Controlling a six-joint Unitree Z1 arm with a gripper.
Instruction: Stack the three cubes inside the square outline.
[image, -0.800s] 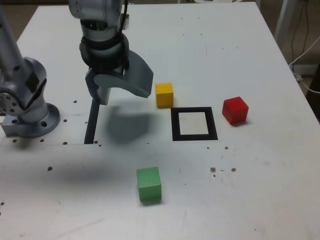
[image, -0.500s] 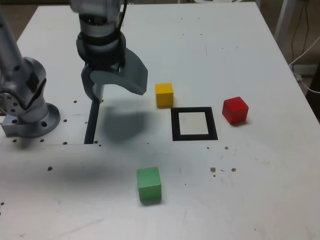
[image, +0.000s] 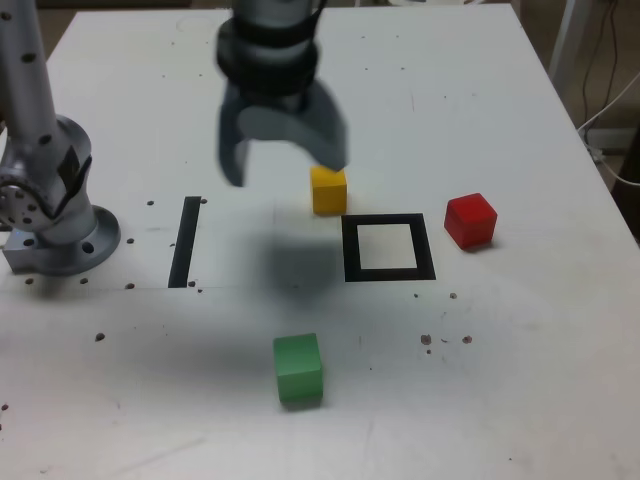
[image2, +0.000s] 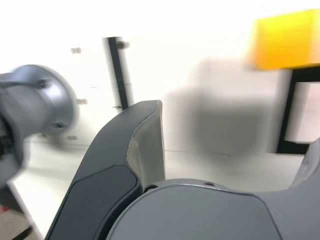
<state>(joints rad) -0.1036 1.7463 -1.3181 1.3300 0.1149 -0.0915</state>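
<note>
My gripper (image: 285, 160) hangs open above the table with nothing between its jaws, just to the exterior view's left of the yellow cube (image: 328, 190). That cube rests by the far left corner of the square outline (image: 388, 272), whose white centre is bare. To the outline's right in the exterior view is the red cube (image: 470, 220), and the green cube (image: 298, 368) lies nearer the camera. The blurred wrist view shows one dark finger (image2: 145, 145), the yellow cube (image2: 287, 40) and an edge of the square outline (image2: 285, 110).
The arm's grey base (image: 50, 200) is bolted at the exterior view's left. A straight black tape strip (image: 185, 240) lies between the base and the outline. The table's right edge (image: 600, 170) has cables beyond it.
The gripper has swung from above the tape strip towards the exterior view's right, ending beside the yellow cube. Its jaws stay open. The cubes have not moved.
</note>
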